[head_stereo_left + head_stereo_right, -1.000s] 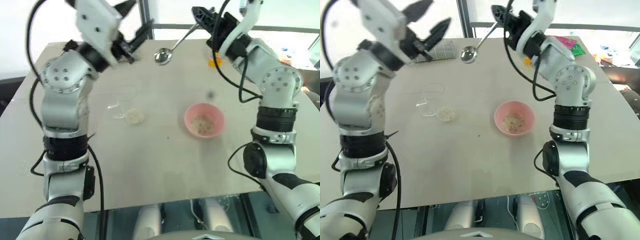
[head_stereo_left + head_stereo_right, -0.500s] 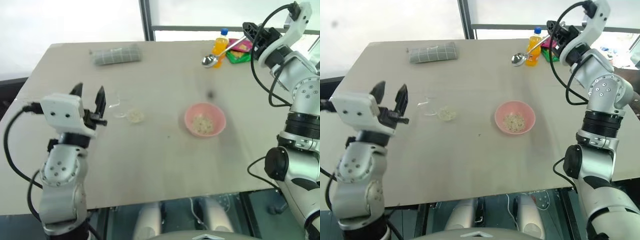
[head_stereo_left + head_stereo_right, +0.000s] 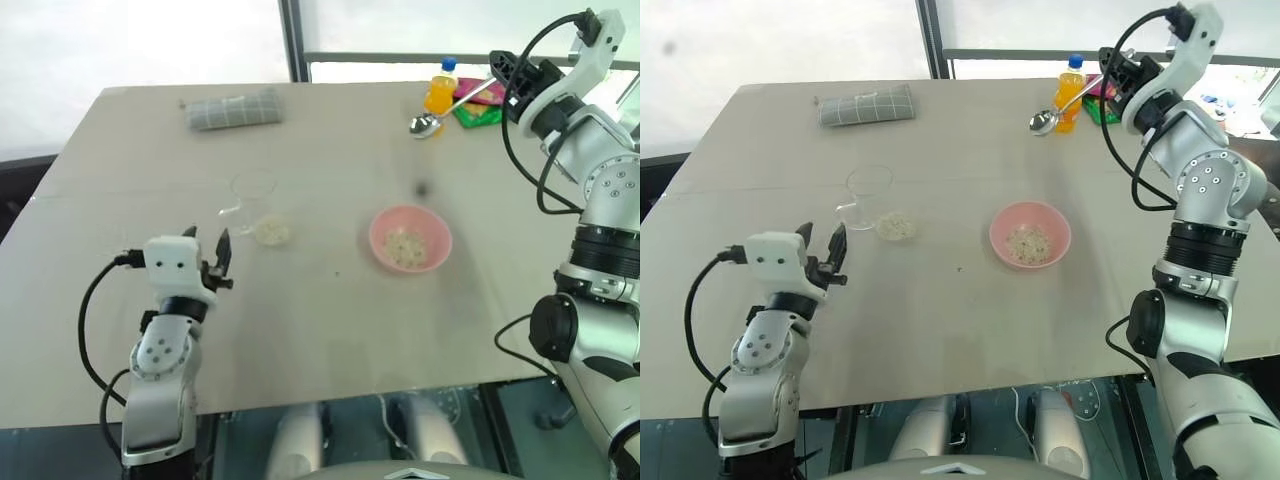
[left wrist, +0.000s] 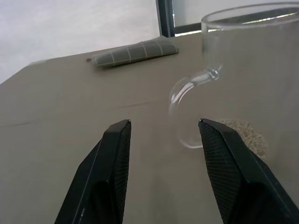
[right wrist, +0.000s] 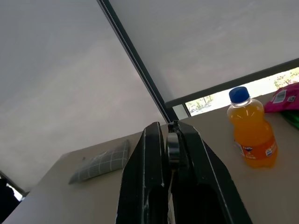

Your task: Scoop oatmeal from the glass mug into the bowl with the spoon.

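The glass mug stands mid-desk toward the left edge, oatmeal in the bottom of it. The left gripper is released (the handle is fragile-looking) and could knock it. The right gripper is clenched on the spoon.

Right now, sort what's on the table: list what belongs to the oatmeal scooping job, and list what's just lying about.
For the job:
- mug
- oatmeal, some in the bottom of the mug, more in the bowl
- bowl
- spoon, held in the shut right gripper

Lying about:
- orange bottle
- grey checked cloth
- pink and green packets
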`<move>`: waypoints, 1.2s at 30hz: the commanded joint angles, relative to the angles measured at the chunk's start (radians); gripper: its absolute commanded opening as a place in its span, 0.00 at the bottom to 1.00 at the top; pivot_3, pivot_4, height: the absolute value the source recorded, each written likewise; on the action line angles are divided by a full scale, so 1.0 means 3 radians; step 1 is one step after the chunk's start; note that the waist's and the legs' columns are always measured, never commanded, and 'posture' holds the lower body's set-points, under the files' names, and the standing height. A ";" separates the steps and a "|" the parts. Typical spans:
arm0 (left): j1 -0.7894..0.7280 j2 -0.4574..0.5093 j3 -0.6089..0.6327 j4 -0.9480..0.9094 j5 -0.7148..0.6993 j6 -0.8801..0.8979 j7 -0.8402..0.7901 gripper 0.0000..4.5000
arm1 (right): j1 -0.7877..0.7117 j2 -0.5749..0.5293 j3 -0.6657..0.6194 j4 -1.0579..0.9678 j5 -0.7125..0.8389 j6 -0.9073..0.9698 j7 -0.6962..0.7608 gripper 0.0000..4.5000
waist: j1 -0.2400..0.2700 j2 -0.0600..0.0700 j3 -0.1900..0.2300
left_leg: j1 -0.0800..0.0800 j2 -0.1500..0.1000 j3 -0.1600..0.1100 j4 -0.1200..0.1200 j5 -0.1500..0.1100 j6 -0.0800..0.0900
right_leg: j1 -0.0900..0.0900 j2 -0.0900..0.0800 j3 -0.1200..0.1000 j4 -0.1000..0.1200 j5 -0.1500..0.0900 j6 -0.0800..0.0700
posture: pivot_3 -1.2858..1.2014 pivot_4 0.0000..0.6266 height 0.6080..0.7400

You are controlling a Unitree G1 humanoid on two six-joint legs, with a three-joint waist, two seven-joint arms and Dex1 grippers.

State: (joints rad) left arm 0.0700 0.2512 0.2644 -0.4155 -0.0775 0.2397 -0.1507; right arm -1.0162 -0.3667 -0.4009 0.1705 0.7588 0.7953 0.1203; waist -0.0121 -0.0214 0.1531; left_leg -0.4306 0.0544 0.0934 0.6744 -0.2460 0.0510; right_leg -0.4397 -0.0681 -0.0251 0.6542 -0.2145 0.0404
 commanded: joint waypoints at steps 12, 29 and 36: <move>-0.0690 0.0159 -0.0084 0.0838 0.0147 -0.0508 0.0005 0.52 | 0.0015 -0.0038 -0.0112 -0.0277 0.0050 -0.0061 -0.0084 0.00 | -0.0005 0.0000 0.0000 | -0.0002 0.0000 -0.0002 0.0000 0.0000 0.0000 | -0.0001 -0.0001 -0.0003 0.0000 0.0000 0.0000 | 0.52 0.24 1.00; -0.0902 0.0120 -0.0134 0.1151 0.0098 -0.0589 0.0046 0.02 | 0.0102 -0.0055 -0.0062 -0.0388 0.0032 -0.0053 -0.0057 0.00 | -0.0003 0.0002 0.0001 | -0.0001 0.0000 -0.0002 -0.0001 0.0000 0.0000 | -0.0001 -0.0002 -0.0004 0.0002 0.0000 0.0000 | 0.52 0.24 1.00; -0.1323 0.0172 -0.0278 0.1393 0.0166 -0.0663 -0.0049 0.02 | -0.0173 0.0019 0.0051 -0.0420 0.0213 0.0118 0.0070 0.00 | 0.0002 0.0003 0.0002 | -0.0002 -0.0001 -0.0002 0.0000 0.0000 0.0000 | -0.0001 -0.0001 -0.0004 0.0003 0.0000 0.0000 | 0.52 0.24 1.00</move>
State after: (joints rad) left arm -0.2813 0.2870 0.1969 0.0175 -0.0376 0.0780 -0.1551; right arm -1.0054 -0.3617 -0.3923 0.1014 0.7777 0.8248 0.1135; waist -0.0116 -0.0204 0.1538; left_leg -0.4313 0.0541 0.0925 0.6743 -0.2459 0.0510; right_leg -0.4402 -0.0684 -0.0263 0.6552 -0.2145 0.0406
